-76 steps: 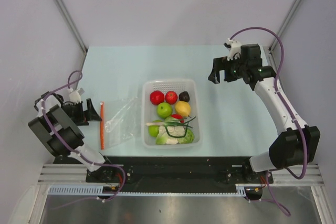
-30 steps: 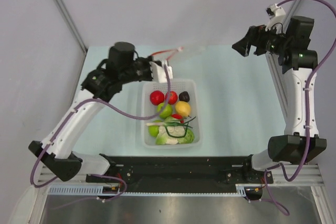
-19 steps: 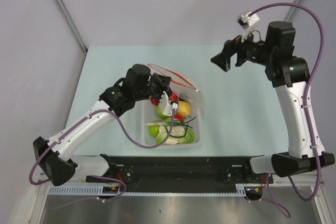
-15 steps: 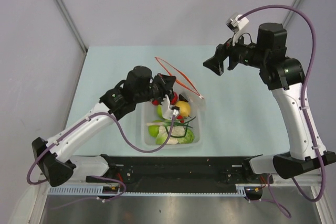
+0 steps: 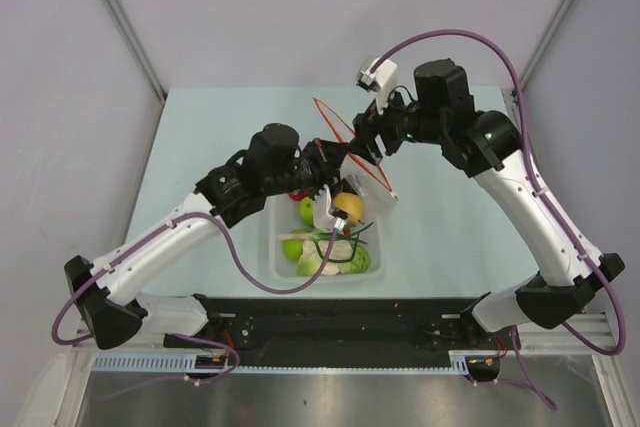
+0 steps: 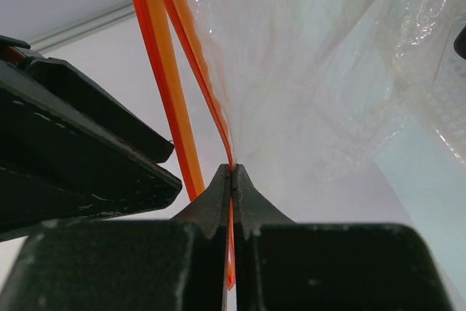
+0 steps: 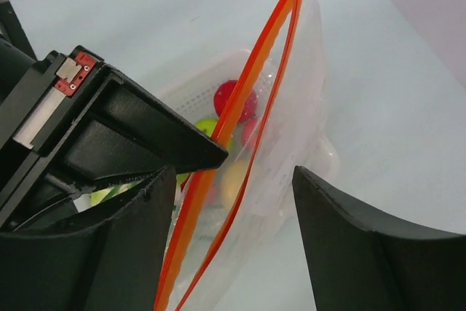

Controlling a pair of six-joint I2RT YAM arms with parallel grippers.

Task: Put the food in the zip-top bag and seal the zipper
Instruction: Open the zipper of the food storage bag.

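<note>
Up over the basket (image 5: pixel 274 249) the bag (image 7: pixel 289 107) was held, its red strip (image 7: pixel 256 76) pinched flat in the tightly closed left gripper (image 6: pixel 231 174). The right gripper (image 7: pixel 233 176) was seen with jaws apart, one on each side of the strip, nothing clamped yet. The food (image 5: pixel 346 209) was left in the basket, none bagged. The risk, as judged: both lips could be caught together, so the mouth would be pinched shut. Or the thin plastic could be tugged out of the left grip.

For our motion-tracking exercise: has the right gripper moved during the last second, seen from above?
Yes. The right gripper swung left, from the table's right side to near the white basket's far rim.
</note>
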